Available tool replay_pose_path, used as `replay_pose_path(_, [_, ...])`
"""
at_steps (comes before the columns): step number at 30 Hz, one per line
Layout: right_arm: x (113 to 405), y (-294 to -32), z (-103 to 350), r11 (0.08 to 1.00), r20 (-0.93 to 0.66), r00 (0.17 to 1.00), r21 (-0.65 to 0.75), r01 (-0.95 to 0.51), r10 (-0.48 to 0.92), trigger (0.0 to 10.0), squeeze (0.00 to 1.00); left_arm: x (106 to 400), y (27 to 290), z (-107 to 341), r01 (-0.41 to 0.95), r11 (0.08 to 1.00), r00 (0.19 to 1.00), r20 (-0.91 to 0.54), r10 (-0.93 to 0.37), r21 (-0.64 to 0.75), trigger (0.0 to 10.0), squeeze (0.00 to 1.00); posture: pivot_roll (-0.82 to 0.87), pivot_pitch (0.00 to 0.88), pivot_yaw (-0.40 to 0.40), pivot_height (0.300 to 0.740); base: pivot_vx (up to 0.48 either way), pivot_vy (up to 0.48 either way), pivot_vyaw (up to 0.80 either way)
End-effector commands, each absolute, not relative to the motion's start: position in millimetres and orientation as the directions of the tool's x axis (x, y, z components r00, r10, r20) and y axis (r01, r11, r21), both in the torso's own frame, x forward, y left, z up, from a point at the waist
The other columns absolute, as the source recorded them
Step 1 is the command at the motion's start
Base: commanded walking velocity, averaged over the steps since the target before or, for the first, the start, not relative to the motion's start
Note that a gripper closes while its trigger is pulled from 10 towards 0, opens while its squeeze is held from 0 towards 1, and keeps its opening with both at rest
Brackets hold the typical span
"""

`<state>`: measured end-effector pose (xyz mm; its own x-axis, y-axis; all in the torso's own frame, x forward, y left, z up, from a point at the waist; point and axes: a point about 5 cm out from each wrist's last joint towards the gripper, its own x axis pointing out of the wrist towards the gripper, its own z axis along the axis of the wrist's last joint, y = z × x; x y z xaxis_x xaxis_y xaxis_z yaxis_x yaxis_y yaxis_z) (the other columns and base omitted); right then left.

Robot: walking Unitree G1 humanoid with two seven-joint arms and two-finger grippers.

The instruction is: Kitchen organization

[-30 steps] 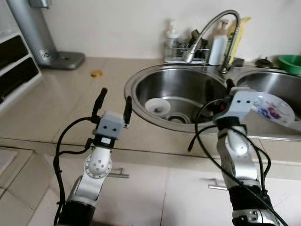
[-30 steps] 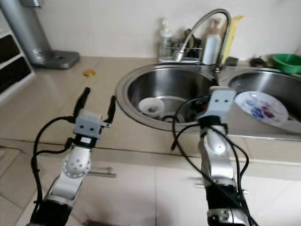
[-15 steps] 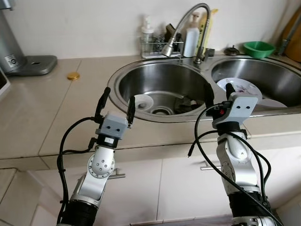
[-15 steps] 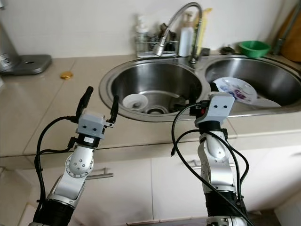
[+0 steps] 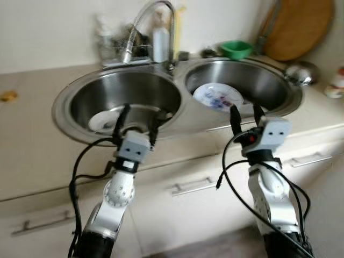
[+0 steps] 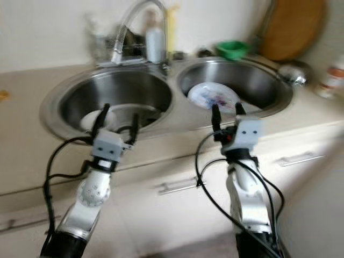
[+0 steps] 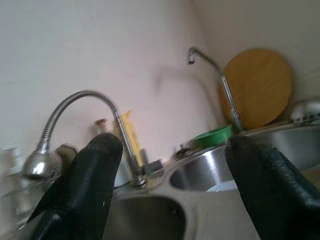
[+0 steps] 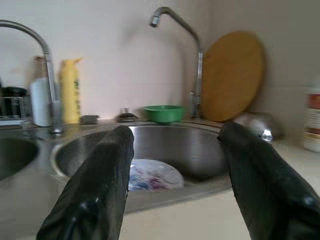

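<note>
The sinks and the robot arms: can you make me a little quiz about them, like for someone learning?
1. True or false: the plate lies in the right sink.
2. What colour is the bowl behind the right sink: A red, B green, C blue?
3. Fill in: the right gripper has its jaws ____, holding nothing.

Key: 1 true. 2 B. 3 open. The left gripper is open too, in front of the left sink, and the round wooden board leans on the wall.
</note>
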<state>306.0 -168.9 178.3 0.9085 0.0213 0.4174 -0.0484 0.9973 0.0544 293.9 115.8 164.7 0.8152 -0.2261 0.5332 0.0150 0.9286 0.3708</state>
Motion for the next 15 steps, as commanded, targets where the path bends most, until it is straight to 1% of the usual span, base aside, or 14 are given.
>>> replay_pose_path(1, [303.5,-163.4,184.7,0.995,0.443,0.896,0.071,-0.068,0.030,10.0,0.00,293.6,116.8,166.0,0.013,0.926,0.811,0.538,-0.231,0.378,10.0,0.00,0.04,0.000,0.024,0.740,0.000,-0.480,-0.80])
replay_pose_path(2, [303.1,-163.3,184.5,0.995,0.442,0.896,0.071,-0.068,0.030,10.0,0.00,293.4,116.7,166.1,0.014,0.925,0.810,0.539,-0.233,0.379,10.0,0.00,0.04,0.000,0.024,0.740,0.000,-0.274,-0.80])
replay_pose_path(12, [301.0,-163.2,181.0,0.995,0.426,0.904,0.067,-0.075,0.039,10.0,0.00,293.3,115.4,160.6,0.044,0.931,0.826,0.511,-0.238,0.363,10.0,0.00,0.04,0.000,0.017,0.740,0.000,0.000,-0.80])
replay_pose_path(15, [300.4,-163.8,179.2,0.995,0.416,0.908,0.065,-0.075,0.041,10.0,0.00,292.8,115.1,158.1,0.055,0.933,0.834,0.498,-0.239,0.357,10.0,0.00,0.04,0.000,0.015,0.740,0.000,0.441,-0.80])
